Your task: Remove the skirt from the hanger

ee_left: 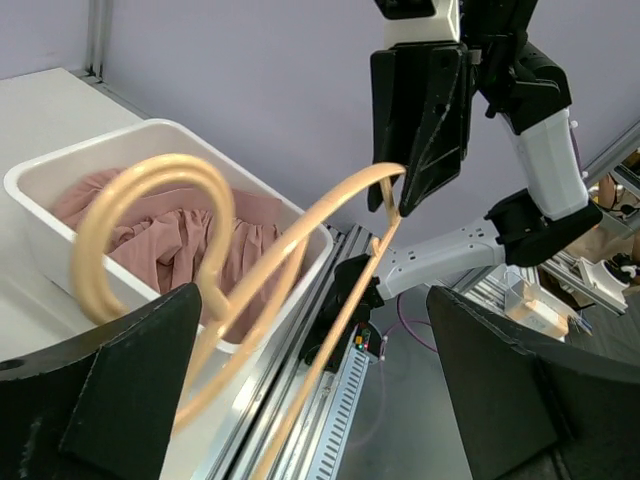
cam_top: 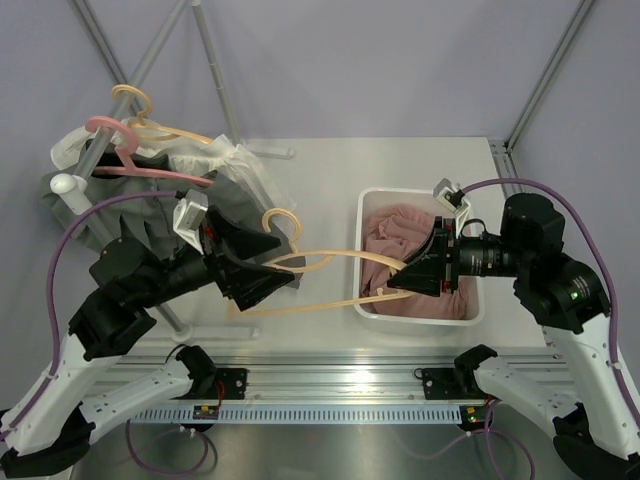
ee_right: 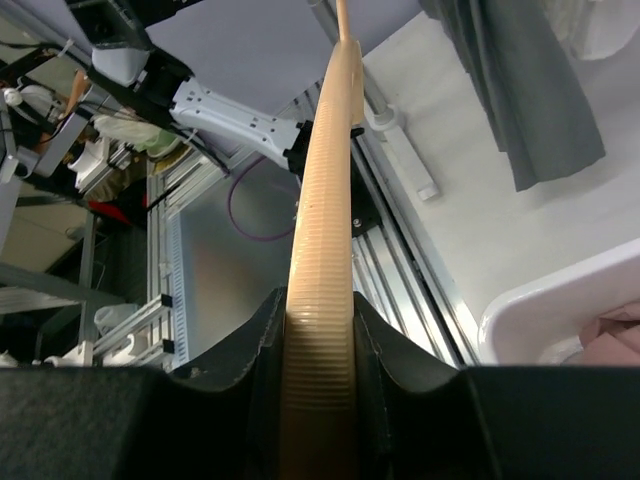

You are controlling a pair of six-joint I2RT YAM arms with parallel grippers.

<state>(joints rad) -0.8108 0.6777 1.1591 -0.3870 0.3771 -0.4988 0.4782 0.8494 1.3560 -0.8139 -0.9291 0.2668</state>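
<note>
Skirt (cam_top: 415, 262), pink and crumpled, lying in the white bin (cam_top: 372, 200) on the worktop (cam_top: 320, 175), bare beige hanger (cam_top: 310, 262) in the air just left of it, right tool (cam_top: 397, 279) clamped on its bar, left tool (cam_top: 288, 282) spread wide at the hook end, pink hanger (cam_top: 118, 130) and grey garment (cam_top: 150, 215) far left.

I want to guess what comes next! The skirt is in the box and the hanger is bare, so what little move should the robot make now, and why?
Probably pull the left gripper back from the hanger. Its jaws stand wide open, while the right gripper is clamped on the hanger's end, and the skirt lies in the box.
</note>
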